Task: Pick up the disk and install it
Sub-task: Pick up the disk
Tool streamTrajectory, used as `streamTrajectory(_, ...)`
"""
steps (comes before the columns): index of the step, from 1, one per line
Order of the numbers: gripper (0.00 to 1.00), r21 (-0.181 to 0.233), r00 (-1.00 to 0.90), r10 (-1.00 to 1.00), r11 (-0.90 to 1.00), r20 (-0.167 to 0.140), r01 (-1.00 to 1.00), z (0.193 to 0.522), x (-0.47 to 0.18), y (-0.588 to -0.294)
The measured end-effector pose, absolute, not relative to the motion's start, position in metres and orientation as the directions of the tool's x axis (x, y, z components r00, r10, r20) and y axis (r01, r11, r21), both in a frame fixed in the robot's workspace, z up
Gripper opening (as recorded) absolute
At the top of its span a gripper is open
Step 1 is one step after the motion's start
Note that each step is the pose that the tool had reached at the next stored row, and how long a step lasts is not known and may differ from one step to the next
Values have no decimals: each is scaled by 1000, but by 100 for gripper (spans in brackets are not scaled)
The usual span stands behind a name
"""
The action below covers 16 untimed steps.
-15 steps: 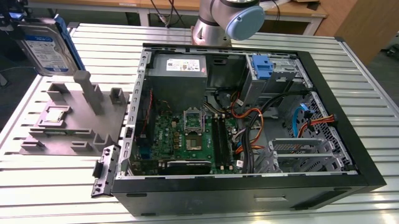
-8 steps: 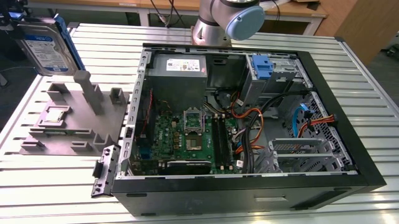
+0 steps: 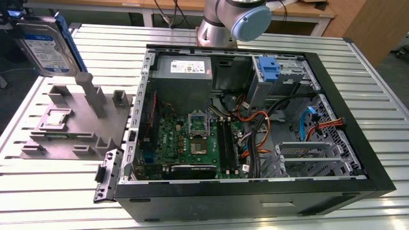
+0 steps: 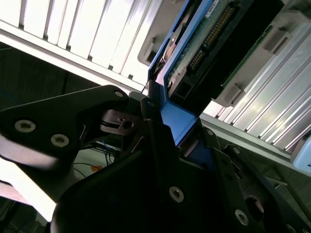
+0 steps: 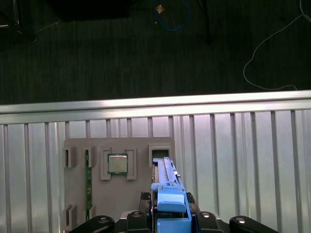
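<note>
Second wrist view, hand (image 4: 171,127) clamped on disk (image 4: 195,52)

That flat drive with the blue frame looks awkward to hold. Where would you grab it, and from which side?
Grab the disk by the blue bracket at one end, coming in edge-on so the fingers close across its thin side. Its two broad faces are flat and parallel, which suits a pinch. The gripper holds it this way now.
</note>
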State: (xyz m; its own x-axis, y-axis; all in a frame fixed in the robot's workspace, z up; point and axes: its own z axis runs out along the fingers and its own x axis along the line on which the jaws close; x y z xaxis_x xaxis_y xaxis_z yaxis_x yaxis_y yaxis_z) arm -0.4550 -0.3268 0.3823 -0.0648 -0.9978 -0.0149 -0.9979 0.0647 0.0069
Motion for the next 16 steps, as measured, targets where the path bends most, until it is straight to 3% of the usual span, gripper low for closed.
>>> streamTrajectory(16, 37, 7, -65, -998, 65, -15, -998, 392, -455, -327)
